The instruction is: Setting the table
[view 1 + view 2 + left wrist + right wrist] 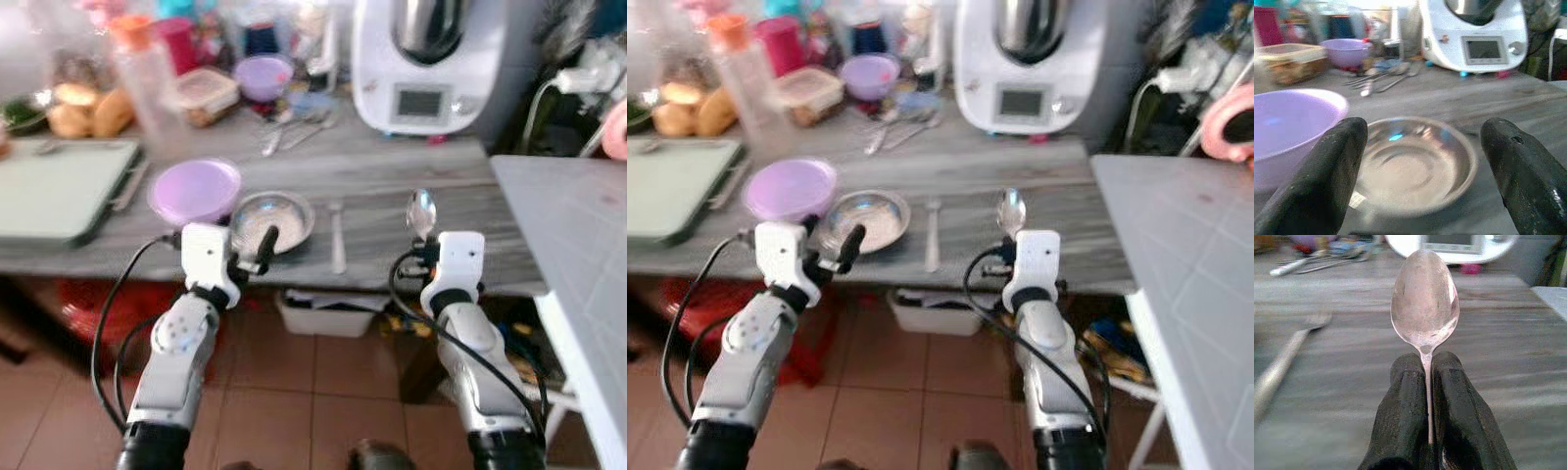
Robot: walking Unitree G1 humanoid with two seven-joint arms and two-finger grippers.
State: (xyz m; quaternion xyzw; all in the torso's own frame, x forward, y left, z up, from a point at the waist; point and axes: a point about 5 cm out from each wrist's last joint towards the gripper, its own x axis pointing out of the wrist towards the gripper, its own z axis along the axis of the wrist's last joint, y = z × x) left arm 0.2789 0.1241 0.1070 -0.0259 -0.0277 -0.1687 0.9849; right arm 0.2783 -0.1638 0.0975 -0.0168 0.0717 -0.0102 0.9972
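A steel dish sits near the front edge of the grey counter, with a lilac bowl touching it on the left. A utensil lies flat just right of the dish. My left gripper is open at the counter's edge, its fingers spread in front of the dish. My right gripper is shut on a spoon, held upright by the handle with the bowl end up, over the counter's front right part.
A white kitchen machine stands at the back. Loose cutlery, a second lilac bowl, a food container and bread rolls crowd the back left. A green board lies left; a white table stands right.
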